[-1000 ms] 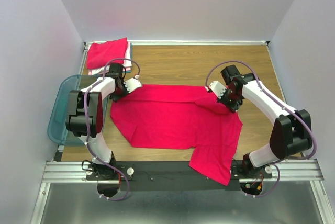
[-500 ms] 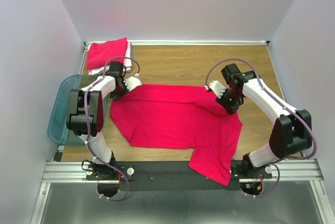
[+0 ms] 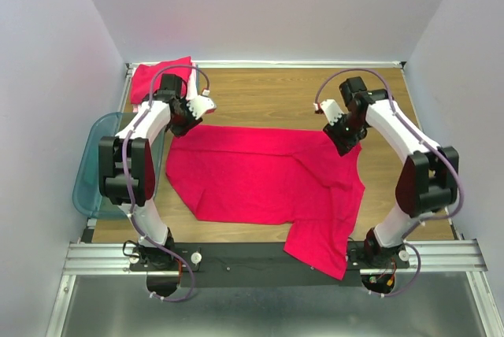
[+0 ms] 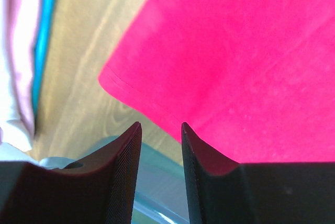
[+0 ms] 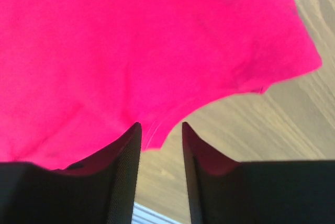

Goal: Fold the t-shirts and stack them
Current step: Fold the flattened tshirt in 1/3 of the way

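Observation:
A bright red-pink t-shirt (image 3: 268, 175) lies spread on the wooden table (image 3: 268, 97), one part hanging over the near edge. A stack of folded t-shirts (image 3: 157, 79), red on top, sits at the back left. My left gripper (image 3: 186, 122) is open and empty just above the shirt's far left corner; the left wrist view shows it (image 4: 161, 125) over that corner (image 4: 251, 51). My right gripper (image 3: 344, 138) is open and empty above the shirt's far right edge; the right wrist view shows it (image 5: 161, 125) over the hem (image 5: 131, 41).
A translucent teal bin (image 3: 90, 172) stands on the table's left side, beside the left arm. The folded stack's white and teal edges (image 4: 18, 51) show at the left of the left wrist view. White walls enclose the table on three sides.
Both grippers have moved toward the back of the table and up off the shirt. The shirt's far edge still lies straight and flat.

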